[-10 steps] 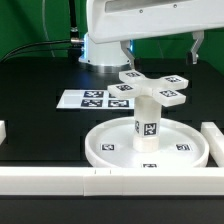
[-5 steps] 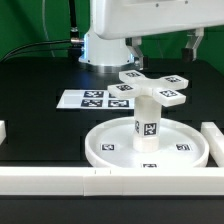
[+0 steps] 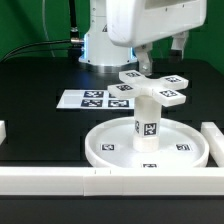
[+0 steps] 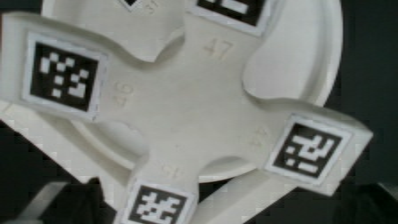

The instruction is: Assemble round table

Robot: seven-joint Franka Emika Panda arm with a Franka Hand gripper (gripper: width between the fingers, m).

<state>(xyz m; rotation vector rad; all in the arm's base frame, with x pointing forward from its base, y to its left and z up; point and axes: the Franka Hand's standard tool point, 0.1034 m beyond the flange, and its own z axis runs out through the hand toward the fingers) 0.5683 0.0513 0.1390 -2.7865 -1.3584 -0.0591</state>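
The large rimmed disc (image 3: 108, 150) lies at the front of the black table. The short cylinder post (image 3: 147, 126) stands upright in its hub. The flat cross-shaped piece (image 3: 152, 86) rests on top of the post. My gripper (image 3: 163, 52) hangs just above the cross piece's far side, open and empty, with one finger (image 3: 146, 58) low over a far arm. In the wrist view the cross-shaped piece (image 4: 169, 110) fills the picture, with the disc (image 4: 311, 40) behind it. My fingertips do not show clearly there.
The marker board (image 3: 92, 98) lies flat behind the disc, toward the exterior view's left. Long white bars edge the table at the front (image 3: 50, 181), the exterior view's right (image 3: 213, 138) and left (image 3: 3, 130). The arm's base (image 3: 100, 50) stands at the back.
The gripper has turned in place over the cross piece. The furniture parts have not moved.
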